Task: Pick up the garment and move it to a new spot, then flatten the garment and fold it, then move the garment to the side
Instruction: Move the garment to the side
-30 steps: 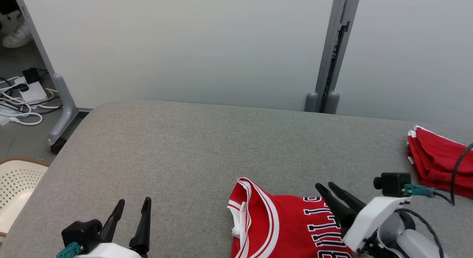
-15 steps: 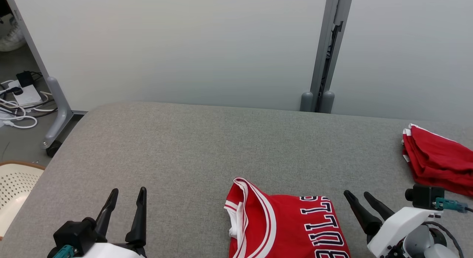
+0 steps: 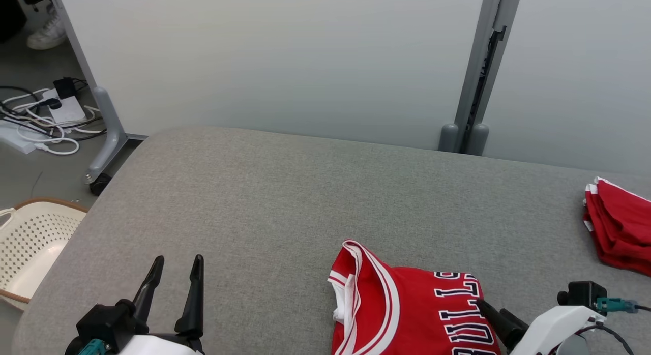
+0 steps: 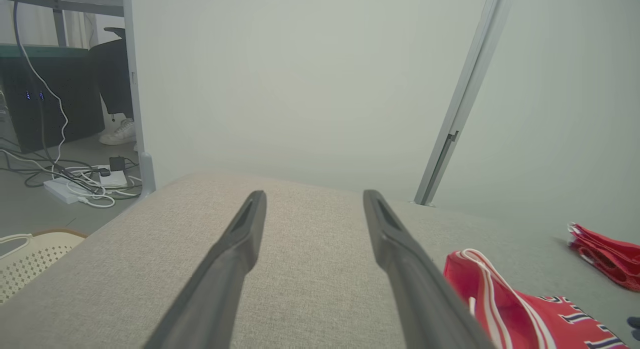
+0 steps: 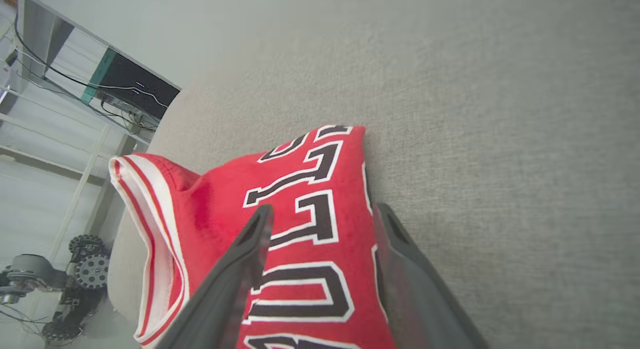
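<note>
Right wrist view, right end effector (image 5: 324, 209) wide open over garment (image 5: 210, 214)

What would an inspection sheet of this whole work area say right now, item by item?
Surface: grey cloth-covered table, smooth, no stains seen.
Job's things: red jersey lies loosely folded near the front edge, lettering up.
Clutter: red cloth pile at the table's far right; cream basket on the floor at left.
Grippers: left gripper open over bare table; right gripper open at the jersey's lettered end, nothing held.
Cables: white and black cables tangled on the floor at left.
Surroundings: pale wall panels, a grey post, a person's shoe beyond.
</note>
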